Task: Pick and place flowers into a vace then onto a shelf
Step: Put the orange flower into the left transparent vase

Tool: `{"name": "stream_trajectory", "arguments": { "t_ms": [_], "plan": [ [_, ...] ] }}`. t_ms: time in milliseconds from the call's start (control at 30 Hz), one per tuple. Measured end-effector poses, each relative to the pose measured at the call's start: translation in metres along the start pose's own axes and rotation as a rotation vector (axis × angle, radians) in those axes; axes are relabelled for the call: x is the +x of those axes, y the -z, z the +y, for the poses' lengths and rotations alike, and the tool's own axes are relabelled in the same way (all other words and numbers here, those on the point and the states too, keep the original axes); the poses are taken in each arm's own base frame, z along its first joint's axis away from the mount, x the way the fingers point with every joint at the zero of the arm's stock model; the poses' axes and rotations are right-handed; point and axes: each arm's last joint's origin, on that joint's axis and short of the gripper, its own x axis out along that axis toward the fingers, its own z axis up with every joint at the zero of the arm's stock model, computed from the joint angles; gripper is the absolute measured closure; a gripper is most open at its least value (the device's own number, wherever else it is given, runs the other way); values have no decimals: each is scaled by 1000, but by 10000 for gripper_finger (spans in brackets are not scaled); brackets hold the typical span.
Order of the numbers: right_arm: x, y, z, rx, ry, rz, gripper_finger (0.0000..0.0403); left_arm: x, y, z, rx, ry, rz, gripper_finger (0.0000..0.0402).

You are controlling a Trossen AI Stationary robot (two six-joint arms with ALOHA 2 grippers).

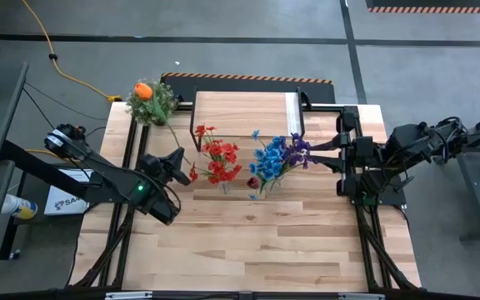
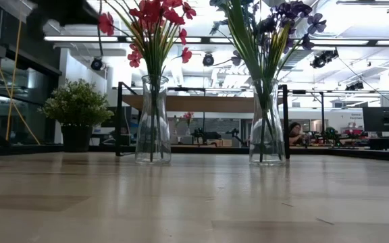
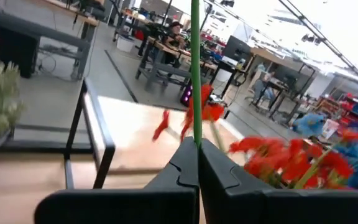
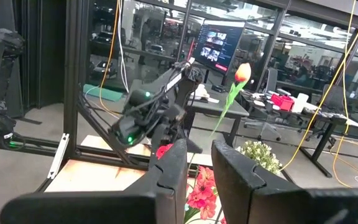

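Observation:
My left gripper point(image 1: 183, 163) is shut on a loose flower with a long green stalk point(image 3: 196, 62) and an orange bloom point(image 1: 143, 90). It hovers just left of a glass vase of red flowers point(image 1: 221, 160), which also shows in the low view point(image 2: 152, 121). A second glass vase holds blue and purple flowers point(image 1: 277, 155) and also shows in the low view point(image 2: 267, 121). Both vases stand on the tabletop in front of the shelf point(image 1: 248, 112). My right gripper point(image 1: 322, 152) is open and empty, just right of the blue flowers. My left gripper pinches the flower's thin green stalk point(image 3: 196, 138) between its two shut fingers, which lie across it. The stalk rises above the fingers to the orange bloom point(image 4: 242, 71), leaning toward the table's far left corner. The flower is lifted clear of the table.
A bushy green potted plant point(image 1: 155, 104) stands at the table's far left corner, under the held bloom. The shelf's black legs point(image 1: 197, 129) stand close behind the vases. Bare plank tabletop point(image 1: 248, 242) stretches toward the near edge.

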Motion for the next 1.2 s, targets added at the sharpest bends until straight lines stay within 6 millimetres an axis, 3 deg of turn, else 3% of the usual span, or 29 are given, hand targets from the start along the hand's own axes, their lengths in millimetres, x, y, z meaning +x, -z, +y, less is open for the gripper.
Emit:
{"name": "stream_trajectory", "arguments": {
  "t_ms": [267,700,1200],
  "plan": [
    [0,0,0,0,0,0,336,13,35,12,-195,-53,-36,372],
    [0,0,0,-25,-1,0,336,20,55,-22,-271,-69,-52,372],
    [0,0,0,-54,-1,0,336,30,87,-36,-356,-90,-69,372]
  ]
}}
